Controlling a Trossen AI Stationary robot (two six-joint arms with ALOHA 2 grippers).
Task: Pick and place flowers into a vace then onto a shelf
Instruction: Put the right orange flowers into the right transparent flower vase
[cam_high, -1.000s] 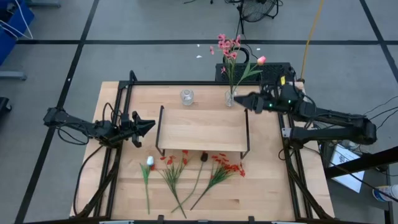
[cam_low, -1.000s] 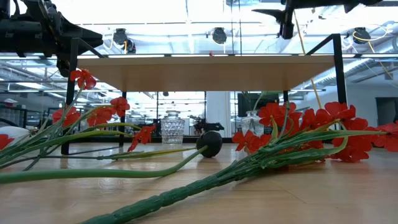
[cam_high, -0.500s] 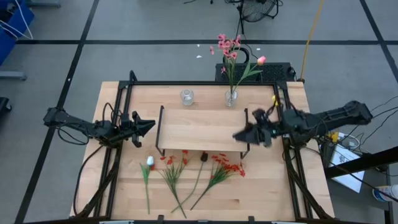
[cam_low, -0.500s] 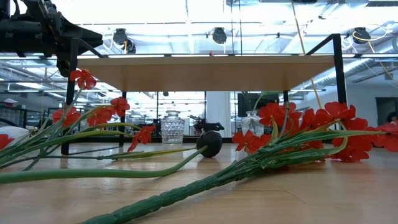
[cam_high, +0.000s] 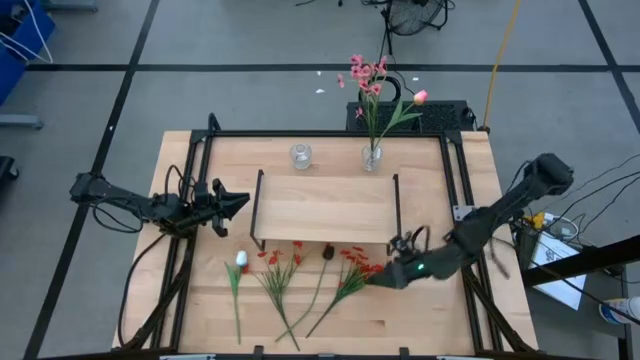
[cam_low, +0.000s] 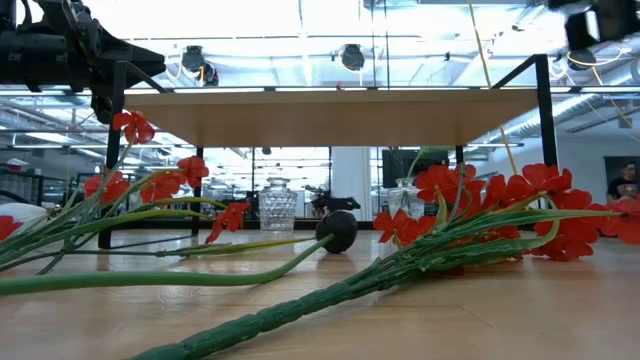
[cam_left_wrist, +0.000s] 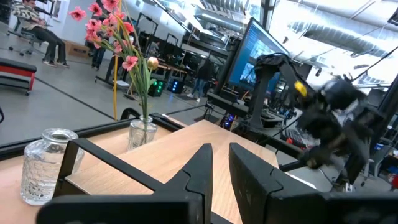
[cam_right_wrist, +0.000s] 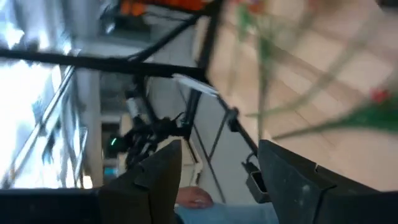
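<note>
Several flower stems lie flat on the table in front of the shelf: a white tulip bud, red blossoms, a dark bud and a red bunch. A glass vase at the far edge holds pink flowers and a pink tulip. My right gripper is open and hovers by the red bunch; the low view shows only a bit of my right arm at its top right corner. My left gripper is slightly open and waits left of the shelf.
An empty glass vase stands behind the shelf's left half. Black rails frame the tabletop. Bare wood lies near the table's front edge. The shelf board spans overhead in the low view.
My right gripper has swung from beside the flower-filled vase at the far edge, past the shelf's right end, toward the near edge, ending over the red bunch. It has turned about on the way. The vase and flowers have stayed in place.
</note>
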